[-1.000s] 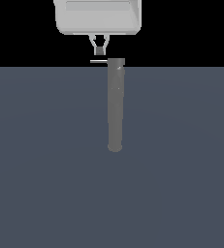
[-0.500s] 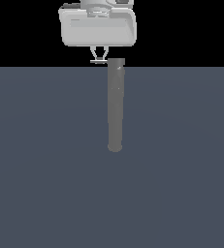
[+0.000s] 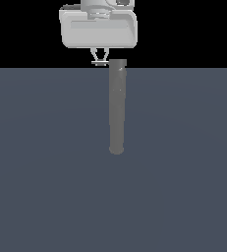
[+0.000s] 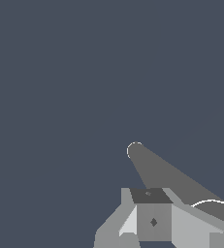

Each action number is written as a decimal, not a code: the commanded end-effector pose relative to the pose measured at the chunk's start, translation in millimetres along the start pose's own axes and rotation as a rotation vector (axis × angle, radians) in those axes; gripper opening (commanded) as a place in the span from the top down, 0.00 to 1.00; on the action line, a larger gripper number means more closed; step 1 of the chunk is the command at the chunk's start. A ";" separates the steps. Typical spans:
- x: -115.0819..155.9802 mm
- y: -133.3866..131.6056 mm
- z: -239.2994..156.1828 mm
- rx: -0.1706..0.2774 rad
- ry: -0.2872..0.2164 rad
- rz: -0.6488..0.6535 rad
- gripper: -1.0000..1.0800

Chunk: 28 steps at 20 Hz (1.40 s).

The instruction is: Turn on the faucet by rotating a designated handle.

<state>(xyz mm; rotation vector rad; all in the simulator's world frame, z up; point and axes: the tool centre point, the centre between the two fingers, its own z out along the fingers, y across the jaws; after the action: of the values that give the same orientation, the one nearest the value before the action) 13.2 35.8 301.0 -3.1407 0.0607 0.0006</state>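
- Exterior view: whole faucet [image 3: 117, 106], a long grey cylinder standing upright against the dark blue-grey floor [image 3: 46, 172], rounded end at the bottom, top end up at the floor's horizon under the white gripper [image 3: 99, 62].
- Only this view shows the handle [image 3: 99, 63]: a thin light rod sticking sideways from the faucet's top end toward the exterior view's left.
- Gripper body hangs above the handle; its two small fingers [image 3: 95, 55] converge downward to the rod and seem to meet at it. Too small to tell if they actually pinch it or are just pressed together, cannot tell.
- Wrist view: faucet [image 4: 171, 177] seen lengthwise, rounded tip far down toward the floor [image 4: 60, 72], its near part passing behind blocky grey gripper parts [image 4: 152, 220].
- Handle not made out in the wrist view; fingertips in view at the bottom of the frame, close together.
- Top of the arm cropped in the exterior view.
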 end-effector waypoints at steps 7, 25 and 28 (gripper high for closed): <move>-26.5 -8.5 0.1 0.000 0.000 -0.001 1.00; -70.4 8.2 0.3 0.000 0.002 0.001 1.00; -77.1 10.7 0.3 0.000 0.001 0.000 1.00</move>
<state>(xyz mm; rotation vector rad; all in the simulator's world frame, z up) -53.4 28.4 300.3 -3.1401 0.0608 -0.0218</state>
